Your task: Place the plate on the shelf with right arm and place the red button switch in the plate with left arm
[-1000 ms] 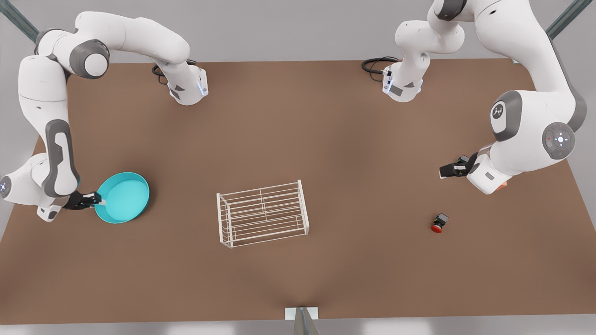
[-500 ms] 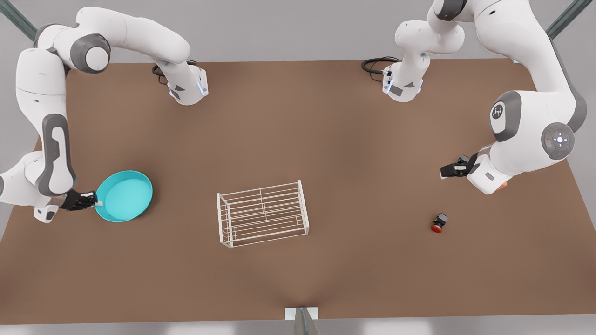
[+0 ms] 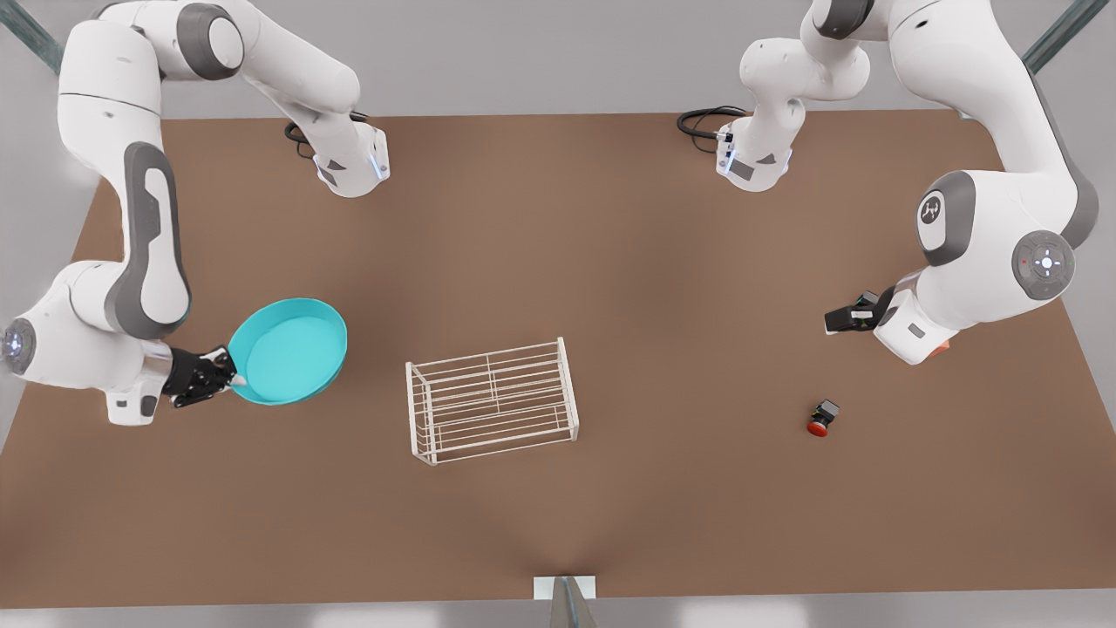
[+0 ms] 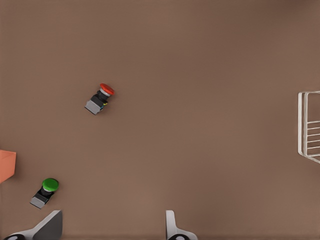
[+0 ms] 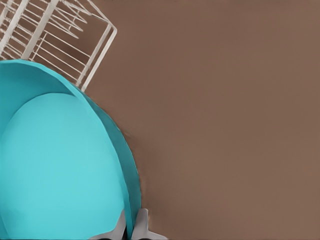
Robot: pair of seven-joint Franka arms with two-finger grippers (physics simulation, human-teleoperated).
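Observation:
The turquoise plate [image 3: 292,349] hangs above the table at the front view's left, tilted, with my right gripper [image 3: 231,377] shut on its near rim. The right wrist view shows the plate [image 5: 55,165] with the rim pinched in that gripper [image 5: 132,226], and the shelf [image 5: 55,40] beyond it. The white wire shelf [image 3: 490,401] stands mid-table, to the right of the plate. The red button switch [image 3: 820,418] lies on its side at the front view's right. My left gripper [image 3: 841,320] waits above and behind it, open, seen in the left wrist view [image 4: 111,230] with the switch [image 4: 100,98] ahead.
A green-capped switch [image 4: 45,191] and an orange cube [image 4: 6,166] lie under the left arm, close to its fingers. One end of the shelf [image 4: 310,127] shows in the left wrist view. Both arm bases stand at the table's far edge.
The right arm has raised the plate and carried it to the front view's right, toward the shelf. The left arm and the red button switch have not moved.

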